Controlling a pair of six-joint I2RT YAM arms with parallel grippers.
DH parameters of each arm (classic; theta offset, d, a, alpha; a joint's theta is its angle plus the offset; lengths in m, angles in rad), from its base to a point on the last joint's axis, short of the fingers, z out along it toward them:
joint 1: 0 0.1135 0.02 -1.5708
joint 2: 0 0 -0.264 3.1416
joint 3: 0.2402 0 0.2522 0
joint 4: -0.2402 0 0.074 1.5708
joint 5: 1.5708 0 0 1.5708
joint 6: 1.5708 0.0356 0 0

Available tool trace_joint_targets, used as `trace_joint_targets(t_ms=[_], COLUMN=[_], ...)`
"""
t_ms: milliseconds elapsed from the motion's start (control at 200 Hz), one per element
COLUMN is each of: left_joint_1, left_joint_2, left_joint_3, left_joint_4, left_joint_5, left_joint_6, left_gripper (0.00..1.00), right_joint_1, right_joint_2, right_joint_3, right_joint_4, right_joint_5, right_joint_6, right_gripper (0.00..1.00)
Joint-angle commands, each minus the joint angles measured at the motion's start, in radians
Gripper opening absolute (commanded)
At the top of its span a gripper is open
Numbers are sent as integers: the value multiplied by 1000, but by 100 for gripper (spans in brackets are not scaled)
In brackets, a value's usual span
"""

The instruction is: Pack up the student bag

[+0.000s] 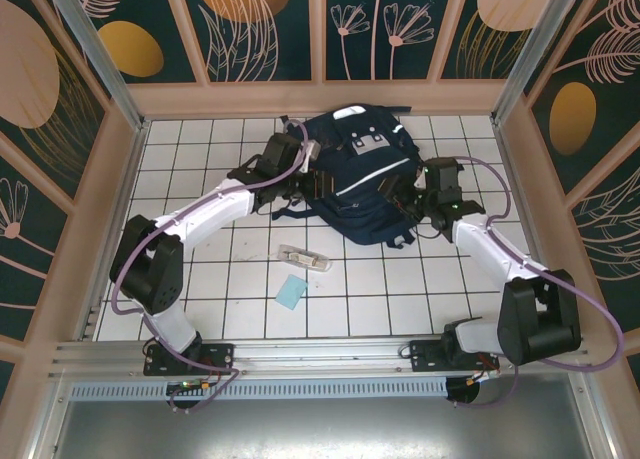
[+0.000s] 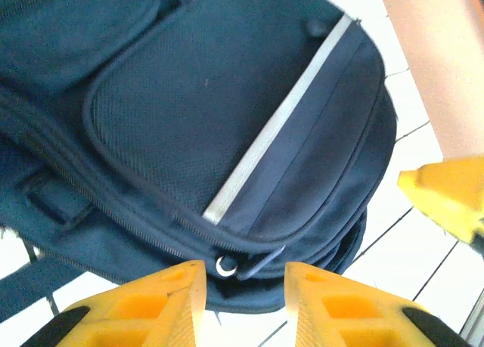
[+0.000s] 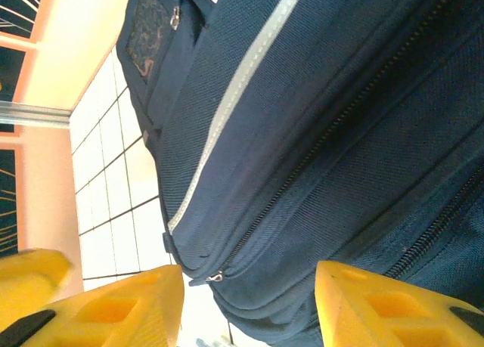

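Observation:
The student bag (image 1: pixel 365 174), navy with white reflective stripes, lies flat at the back middle of the tiled table. My left gripper (image 1: pixel 318 186) is at its left edge and my right gripper (image 1: pixel 408 196) at its right edge. In the left wrist view the left gripper (image 2: pixel 246 290) is open, and a metal zipper pull (image 2: pixel 224 265) on the bag (image 2: pixel 227 120) sits just ahead of the gap between its yellow fingers (image 2: pixel 151 305). The right gripper (image 3: pixel 249 305) is about half open against the bag's side (image 3: pixel 340 135), with another zipper pull (image 3: pixel 215 277) close to its left finger (image 3: pixel 128 309).
A flat transparent pencil case (image 1: pixel 305 259) and a small light-blue card (image 1: pixel 292 293) lie on the tiles in front of the bag. Wooden walls (image 1: pixel 320 97) close in the back and both sides. A dark strap (image 1: pixel 290 211) trails from the bag's left side.

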Motion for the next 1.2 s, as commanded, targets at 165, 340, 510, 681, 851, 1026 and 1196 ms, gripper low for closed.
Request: trace_joint_targets(t_ms=[165, 340, 510, 681, 851, 1026, 1196], left_joint_1=[0, 0, 0, 9, 10, 11, 12], left_joint_2=[0, 12, 29, 94, 218, 267, 266], left_joint_3=[-43, -36, -49, -22, 21, 26, 10], left_joint_4=[51, 59, 88, 125, 149, 128, 128], left_joint_5=[-3, 5, 6, -103, -104, -104, -105], left_joint_6=[-3, -7, -11, -12, -34, -29, -26], left_gripper=[34, 34, 33, 34, 31, 29, 28], right_joint_1=[-10, -16, -50, -63, -52, -22, -5], right_joint_2=[50, 131, 195, 262, 277, 280, 308], right_joint_3=[33, 7, -58, -24, -38, 0, 7], right_joint_4=[112, 224, 385, 407, 541, 620, 607], right_joint_5=[-6, -45, -86, -133, -165, -192, -176], right_joint_6=[23, 51, 95, 123, 176, 226, 226], right_gripper=[51, 53, 55, 55, 56, 55, 54])
